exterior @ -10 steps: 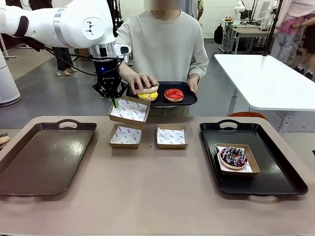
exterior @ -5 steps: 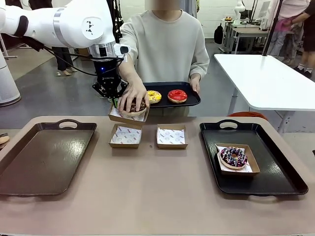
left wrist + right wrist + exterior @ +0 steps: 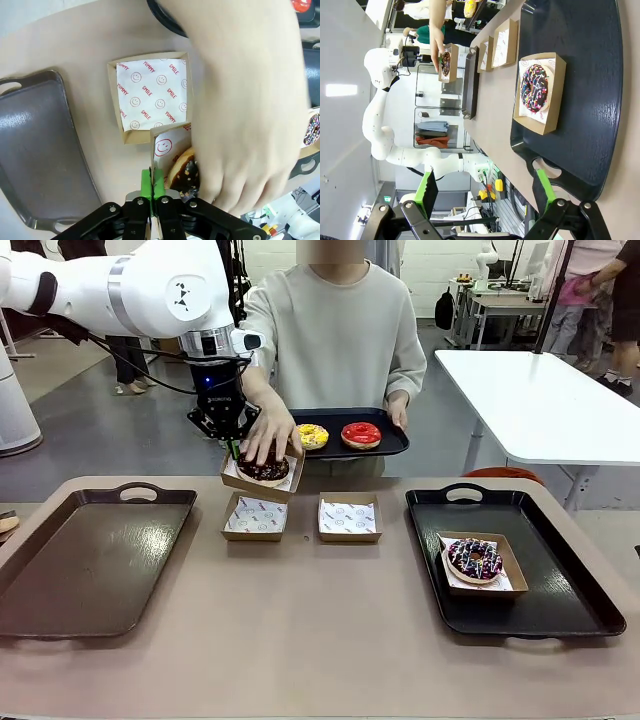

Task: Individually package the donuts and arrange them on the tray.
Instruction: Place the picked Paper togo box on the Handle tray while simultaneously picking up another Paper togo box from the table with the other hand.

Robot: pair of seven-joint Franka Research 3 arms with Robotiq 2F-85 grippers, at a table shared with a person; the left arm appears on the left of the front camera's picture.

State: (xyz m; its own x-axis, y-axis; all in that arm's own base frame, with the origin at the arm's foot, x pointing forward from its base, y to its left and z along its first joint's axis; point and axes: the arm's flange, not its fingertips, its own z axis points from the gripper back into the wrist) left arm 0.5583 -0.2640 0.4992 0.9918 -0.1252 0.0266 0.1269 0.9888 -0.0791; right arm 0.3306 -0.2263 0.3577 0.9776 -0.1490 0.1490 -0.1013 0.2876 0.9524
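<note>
My left gripper is shut on the near-left wall of a cardboard box, holding it tilted above the table. A person's hand rests on the chocolate donut lying in that box. In the left wrist view the green pads pinch the box wall, with the chocolate donut beside them under the hand. The person's other hand holds a small black tray carrying the yellow donut and the red donut. The sprinkled purple donut sits boxed on the black tray. My right gripper is open short of that tray.
Two empty paper-lined boxes stand side by side at the table's middle. A brown tray lies at the left. A white table stands behind at the right.
The person's hand lifted the chocolate donut off the hand-held tray and set it down into the box that my left gripper holds. Both arms stayed still.
</note>
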